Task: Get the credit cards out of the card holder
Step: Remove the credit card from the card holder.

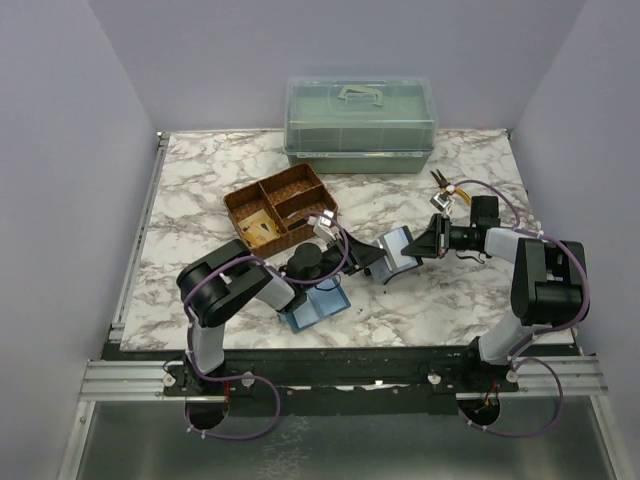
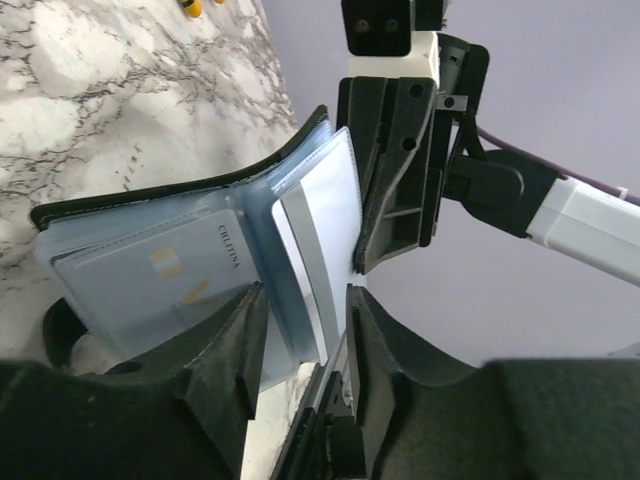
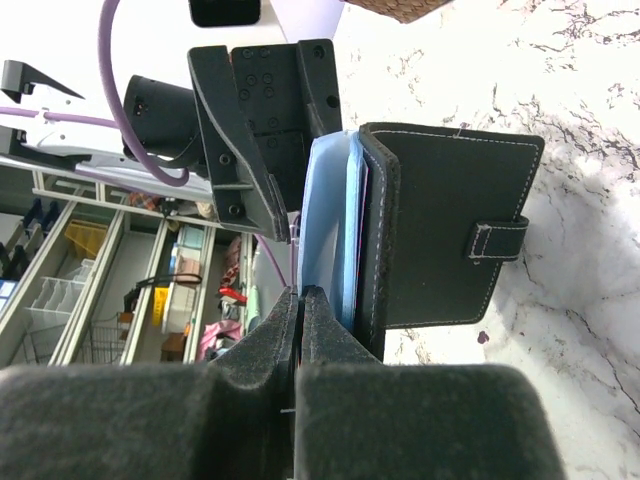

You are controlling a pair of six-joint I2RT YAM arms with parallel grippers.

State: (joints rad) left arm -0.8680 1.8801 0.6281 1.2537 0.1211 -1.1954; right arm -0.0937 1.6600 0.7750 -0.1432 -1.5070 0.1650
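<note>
The black card holder (image 1: 398, 252) hangs open above the table between my two grippers. In the left wrist view its blue-grey sleeves (image 2: 150, 280) show cards inside. My left gripper (image 2: 305, 295) has its fingers partly closed on either side of the sleeve pack's lower edge, and it also shows in the top view (image 1: 372, 255). My right gripper (image 3: 300, 292) is shut on a thin outer leaf; I cannot tell whether that is a sleeve or a card. It also shows in the top view (image 1: 425, 243). The black cover with its snap tab (image 3: 440, 230) faces the right wrist camera.
A brown divided basket (image 1: 232, 203) with cards in one compartment sits behind the left arm. A lidded green-clear box (image 1: 360, 125) stands at the back. A light-blue flat folder (image 1: 315, 305) lies under the left arm. A yellow-handled tool (image 1: 445, 188) lies behind the right gripper.
</note>
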